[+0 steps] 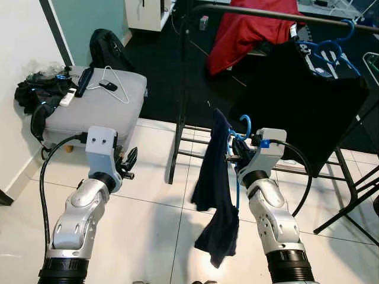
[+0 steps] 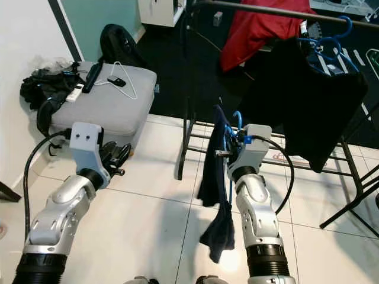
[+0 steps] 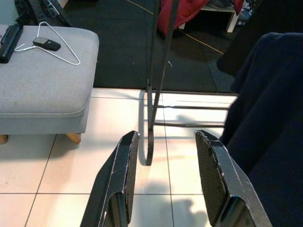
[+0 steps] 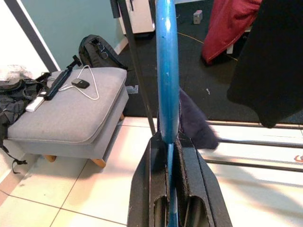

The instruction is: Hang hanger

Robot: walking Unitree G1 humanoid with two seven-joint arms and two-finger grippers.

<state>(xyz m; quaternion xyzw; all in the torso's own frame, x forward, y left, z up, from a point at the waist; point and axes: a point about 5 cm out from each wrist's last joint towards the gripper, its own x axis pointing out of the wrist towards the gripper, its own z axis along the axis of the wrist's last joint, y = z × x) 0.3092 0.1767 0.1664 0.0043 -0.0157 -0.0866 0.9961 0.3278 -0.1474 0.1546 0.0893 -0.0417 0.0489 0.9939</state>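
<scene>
- Both silver arms are reaching forward over white floor tile (image 1: 148,219), nearest the camera.
- Right gripper (image 1: 235,152) is clamping a blue hanger (image 1: 244,125); right wrist view is showing its fingers (image 4: 147,189) pressed together on the blue hanger shaft.
- Hanger hook is pointing up just above the gripper; a dark navy garment (image 1: 216,189) is draping from the hanger and hanging down beside the right forearm, bottom end near the floor.
- Hanger is sitting low, in front of the dark clothes rack (image 1: 180,118), well below the top rail (image 1: 284,15) and not touching it.
- Left gripper (image 1: 129,161) is hovering to the left, holding nothing; left wrist view is showing its fingers (image 3: 118,184) apart, with the rack leg between them further off.
- Top rail is already carrying a black garment (image 1: 308,100) on another blue hanger (image 1: 328,53), with a red garment (image 1: 249,29) lying behind the rack.
- Grey ottoman (image 1: 98,103) is standing at left behind the left arm, with a white wire hanger (image 1: 115,86), a phone (image 1: 108,86) and remotes on top.
- Black backpack (image 1: 109,50) is sitting behind the ottoman.
</scene>
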